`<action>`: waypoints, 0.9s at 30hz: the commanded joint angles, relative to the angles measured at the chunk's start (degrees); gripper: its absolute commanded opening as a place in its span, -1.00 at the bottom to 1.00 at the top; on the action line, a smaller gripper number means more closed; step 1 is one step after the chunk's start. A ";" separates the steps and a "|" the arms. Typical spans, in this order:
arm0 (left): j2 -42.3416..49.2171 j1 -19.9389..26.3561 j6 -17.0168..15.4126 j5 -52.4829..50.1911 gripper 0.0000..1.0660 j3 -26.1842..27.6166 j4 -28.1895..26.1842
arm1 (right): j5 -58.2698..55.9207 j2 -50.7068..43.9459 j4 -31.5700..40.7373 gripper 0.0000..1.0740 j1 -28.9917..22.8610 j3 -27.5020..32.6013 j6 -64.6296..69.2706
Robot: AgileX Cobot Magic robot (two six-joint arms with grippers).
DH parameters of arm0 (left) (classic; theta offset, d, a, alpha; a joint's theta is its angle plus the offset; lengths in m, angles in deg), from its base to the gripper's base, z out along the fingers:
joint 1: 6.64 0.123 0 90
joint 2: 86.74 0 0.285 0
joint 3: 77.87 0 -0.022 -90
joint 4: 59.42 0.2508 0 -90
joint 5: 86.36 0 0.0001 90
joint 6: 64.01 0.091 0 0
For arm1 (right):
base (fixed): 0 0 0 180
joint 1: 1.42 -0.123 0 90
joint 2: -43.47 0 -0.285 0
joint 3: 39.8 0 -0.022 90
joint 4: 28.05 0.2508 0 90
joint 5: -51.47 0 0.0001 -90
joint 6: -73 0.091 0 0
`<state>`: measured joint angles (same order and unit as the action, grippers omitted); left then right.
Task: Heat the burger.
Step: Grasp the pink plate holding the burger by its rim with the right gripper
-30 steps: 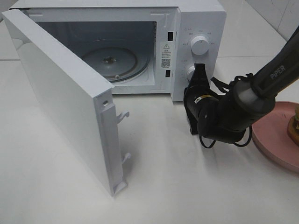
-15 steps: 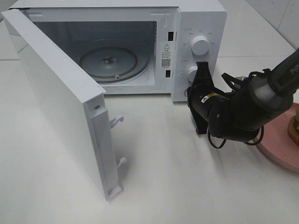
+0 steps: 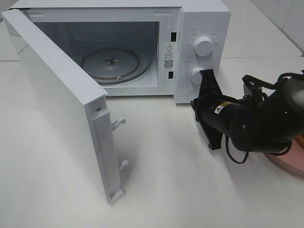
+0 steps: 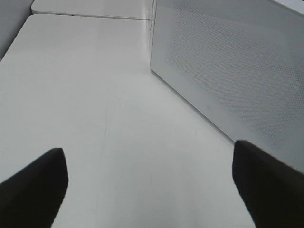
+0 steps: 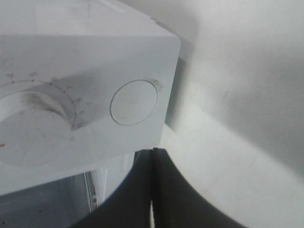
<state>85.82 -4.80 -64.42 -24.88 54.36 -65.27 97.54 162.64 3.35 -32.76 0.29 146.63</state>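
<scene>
Exterior high: the right gripper (image 3: 207,78) is held pinched closed beside the lower dial (image 3: 195,75) of the open microwave (image 3: 199,19), the left gripper (image 4: 149,183) spread wide, so the right should be parted before the burger (unseen, presumably behind that arm (image 3: 266,118) on the pink plate (image 3: 287,160)) is lightly grasped.

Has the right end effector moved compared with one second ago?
Yes. The right end effector has drawn back from the lower knob, moving rightward and nearer the camera in the exterior high view.

Glossy white plastic microwave (image 3: 204,19), glass turntable (image 3: 111,64), smooth white table (image 3: 190,190), matt black right end effector (image 5: 153,156)
</scene>
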 commanded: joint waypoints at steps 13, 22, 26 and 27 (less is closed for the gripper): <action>0.06 -0.06 -0.06 -0.11 0.61 0.06 -0.40 | -17.88 -13.87 -9.17 -1.00 0.00 6.13 -13.64; 0.06 -0.06 -0.06 -0.11 0.61 0.06 -0.40 | -32.83 -20.45 -9.22 -0.98 0.00 6.02 -33.46; 0.06 -0.06 -0.06 -0.11 0.61 0.06 -0.40 | -39.36 -21.83 -9.97 -0.98 0.00 5.04 -42.74; 0.06 -0.06 -0.06 -0.11 0.61 0.06 -0.40 | -44.52 -22.35 -10.31 -0.98 0.00 3.50 -48.99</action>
<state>85.82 -4.80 -64.42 -24.88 54.36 -65.27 59.72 141.56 -5.82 -32.76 5.50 106.81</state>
